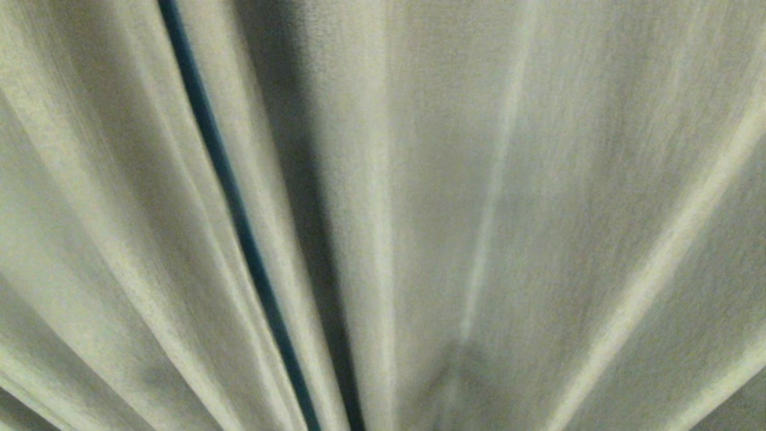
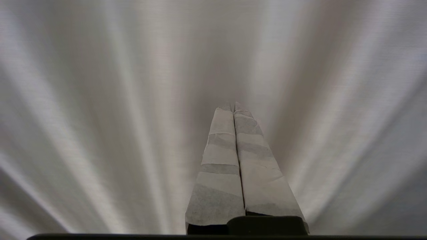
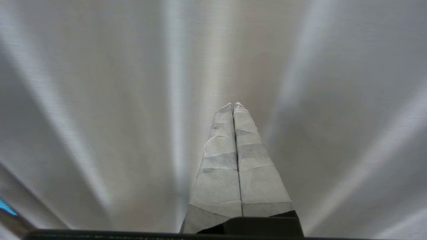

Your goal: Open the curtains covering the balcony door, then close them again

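Fabric fills the head view from edge to edge: the curtains (image 1: pixel 514 215) hang right in front of the robot, drawn across with only one narrow break. Their long folds run top to bottom, fanning outward toward the upper edge of the view and converging low down. The cloth looks pale, thin and finely woven, greyish-white with a faint green cast, soft ridges catching light and darker troughs between them. Left of centre, a narrow dark blue-black slit (image 1: pixel 239 215) runs the length of the folds where two edges barely part; what lies behind it cannot be made out.

Over to the left wrist view: the left hand (image 2: pixel 233 107) points straight at the curtain folds, its two tape-wrapped fingers (image 2: pixel 220 166) pressed flat together, nothing between them. Whether the tips touch the cloth cannot be told.

Right wrist view, same story: the right hand (image 3: pixel 234 105) aims at the hanging fabric, fingers (image 3: pixel 258 180) closed tight against each other and empty. A small bright blue patch (image 3: pixel 6 207) shows at the edge of that view, beside a fold.
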### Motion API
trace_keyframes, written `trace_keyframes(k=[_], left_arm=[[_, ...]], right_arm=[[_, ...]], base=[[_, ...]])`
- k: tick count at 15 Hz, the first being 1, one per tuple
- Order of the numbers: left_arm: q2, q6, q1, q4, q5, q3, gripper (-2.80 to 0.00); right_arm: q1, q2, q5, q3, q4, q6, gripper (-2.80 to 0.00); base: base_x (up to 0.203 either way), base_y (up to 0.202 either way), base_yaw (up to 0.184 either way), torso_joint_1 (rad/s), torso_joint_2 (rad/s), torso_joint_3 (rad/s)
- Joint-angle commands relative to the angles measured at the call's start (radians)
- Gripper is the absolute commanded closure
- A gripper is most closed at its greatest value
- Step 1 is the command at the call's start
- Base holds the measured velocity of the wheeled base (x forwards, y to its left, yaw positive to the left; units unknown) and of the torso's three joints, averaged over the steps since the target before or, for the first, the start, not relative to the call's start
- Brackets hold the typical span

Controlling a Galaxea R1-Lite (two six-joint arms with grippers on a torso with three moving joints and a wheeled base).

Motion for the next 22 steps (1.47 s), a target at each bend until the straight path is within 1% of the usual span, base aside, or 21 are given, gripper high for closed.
trace_keyframes(k=[1,10,22], left_arm=[[0.000,0.000,0.000,-0.001,0.000,0.000,0.00],[-0.001,0.000,0.000,-0.001,0.000,0.000,0.00],[0.000,0.000,0.000,-0.001,0.000,0.000,0.00]], right_arm=[[0.000,0.000,0.000,0.000,0.000,-0.001,0.00],[0.000,0.000,0.000,0.000,0.000,-0.001,0.00],[0.000,0.000,0.000,0.000,0.000,-0.001,0.00]], base=[[0.000,0.193,-0.001,0.002,0.00,0.002],[0.000,0.187,0.001,0.003,0.00,0.003],[0.000,0.007,0.000,0.000,0.00,0.000]])
